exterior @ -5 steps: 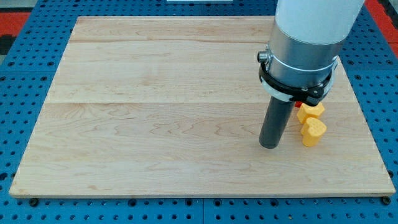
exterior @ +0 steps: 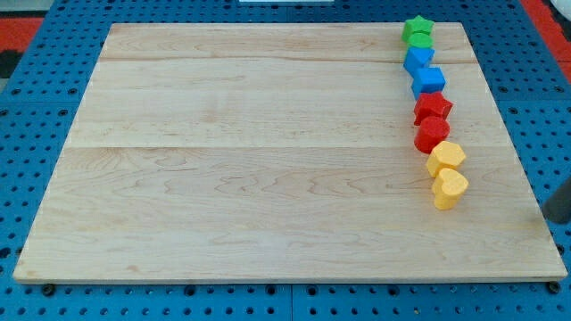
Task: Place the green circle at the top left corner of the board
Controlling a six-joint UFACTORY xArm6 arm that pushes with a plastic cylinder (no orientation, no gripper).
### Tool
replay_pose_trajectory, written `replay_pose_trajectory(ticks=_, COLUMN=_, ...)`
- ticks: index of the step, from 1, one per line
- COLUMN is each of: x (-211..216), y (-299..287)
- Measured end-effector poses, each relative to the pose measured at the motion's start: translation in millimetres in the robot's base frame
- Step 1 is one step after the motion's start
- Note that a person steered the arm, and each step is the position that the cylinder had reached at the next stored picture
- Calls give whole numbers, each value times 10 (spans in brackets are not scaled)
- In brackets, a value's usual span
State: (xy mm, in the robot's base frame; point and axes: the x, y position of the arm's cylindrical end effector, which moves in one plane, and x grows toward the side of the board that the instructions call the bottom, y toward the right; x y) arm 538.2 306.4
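Two green blocks sit touching at the board's top right: the upper one point(exterior: 417, 24) looks like a star, and the lower one point(exterior: 416, 39) looks rounded, possibly the green circle. Below them, running down the view's right side, are two blue blocks point(exterior: 418, 59) point(exterior: 429, 80), two red blocks point(exterior: 434, 108) point(exterior: 432, 135) and two yellow blocks, the upper a hexagon and the lower a heart. My tip point(exterior: 555, 218) shows as a dark stub at the view's right edge, just off the board, well right of the yellow blocks and touching none.
The wooden board point(exterior: 223, 143) lies on a blue perforated table point(exterior: 27, 134). The board's top left corner point(exterior: 114, 28) has no block on it. All the blocks form one column near the right edge.
The arm has left its place over the right side of the board and now shows only at the view's right edge. The block column it hid is now visible. The yellow blocks have not moved.
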Motion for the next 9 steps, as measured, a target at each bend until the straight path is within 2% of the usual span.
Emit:
replay_pose_trajectory(ticks=5, x=-2107, y=1)
replay_pose_trajectory(ticks=6, x=-2399, y=-7)
replay_pose_trajectory(ticks=8, x=-2484, y=-386)
replay_pose_trajectory(ticks=9, x=-2694, y=-408)
